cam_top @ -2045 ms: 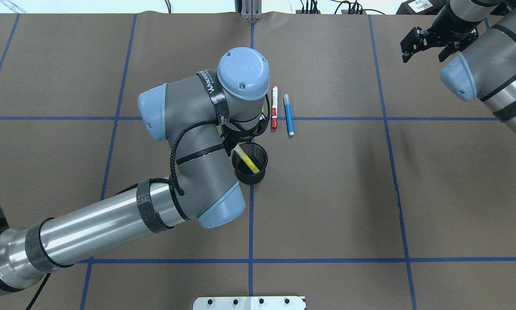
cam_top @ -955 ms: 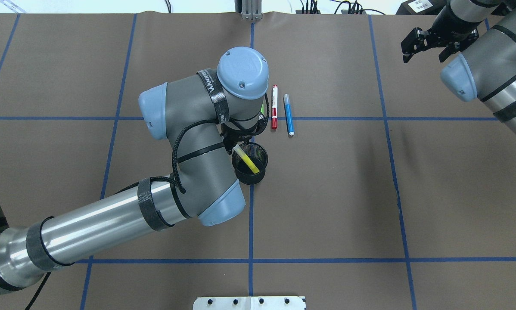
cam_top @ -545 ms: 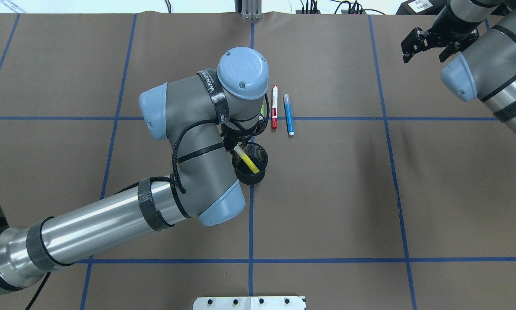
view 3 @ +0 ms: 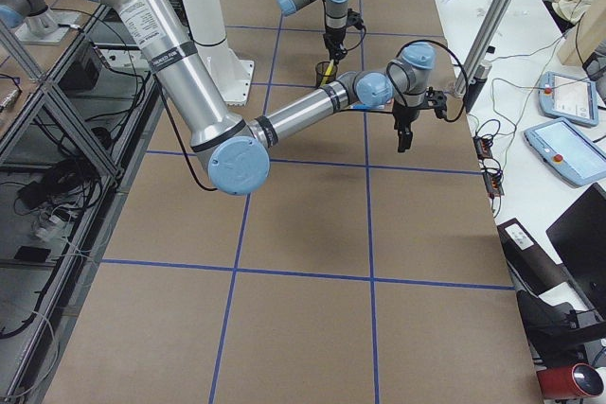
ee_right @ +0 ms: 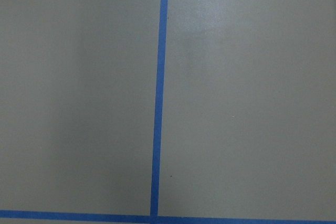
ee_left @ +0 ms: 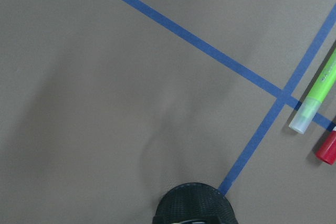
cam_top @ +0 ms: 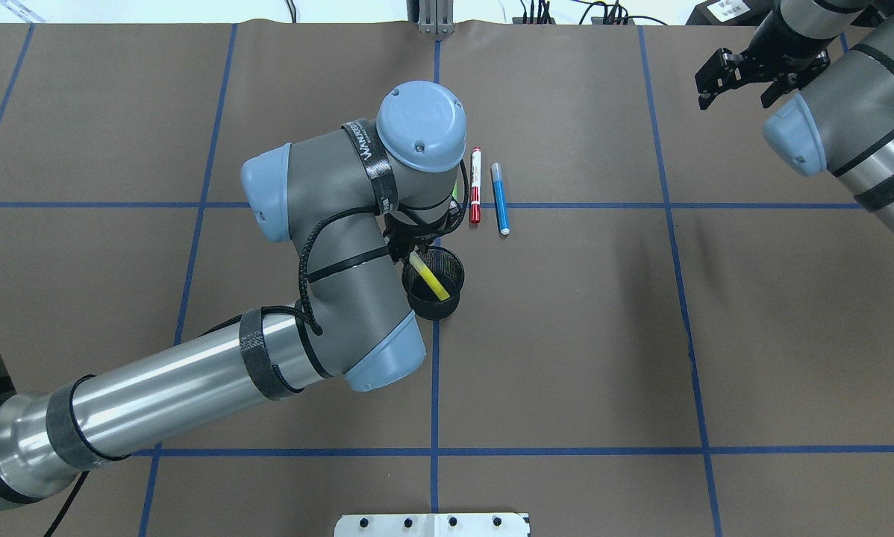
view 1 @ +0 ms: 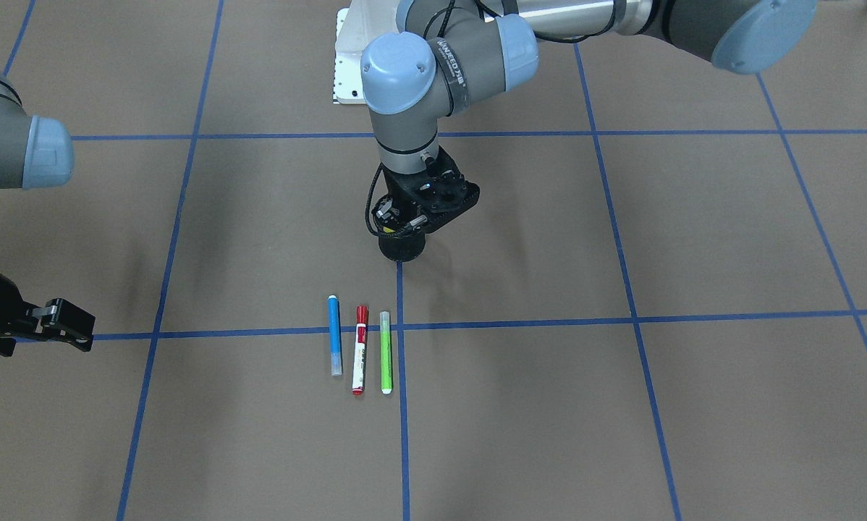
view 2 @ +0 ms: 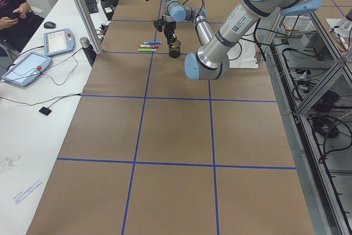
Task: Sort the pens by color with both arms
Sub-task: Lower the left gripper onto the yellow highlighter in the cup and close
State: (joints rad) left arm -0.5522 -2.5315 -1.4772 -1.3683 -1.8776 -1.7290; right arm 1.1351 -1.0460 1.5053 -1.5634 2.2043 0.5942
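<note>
The yellow highlighter (cam_top: 430,277) leans inside the black mesh cup (cam_top: 438,304). Its upper end sits at the fingertips of my left gripper (cam_top: 411,252), which hangs straight over the cup (view 1: 402,250) and is closing on it. The green pen (view 1: 386,352), the white pen with red cap (view 1: 360,349) and the blue pen (view 1: 334,334) lie side by side on the table just beyond the cup. In the overhead view the red-capped pen (cam_top: 475,185) and blue pen (cam_top: 500,199) show, while my left arm hides most of the green one. My right gripper (cam_top: 738,91) is open and empty at the far right.
Blue tape lines (cam_top: 435,388) divide the brown table into squares. The white base stand (cam_top: 432,524) sits at the near edge. In the left wrist view the cup rim (ee_left: 194,205), the green pen (ee_left: 320,90) and the red cap (ee_left: 328,148) show.
My left gripper has closed further. The right arm and the three lying pens have not moved.
</note>
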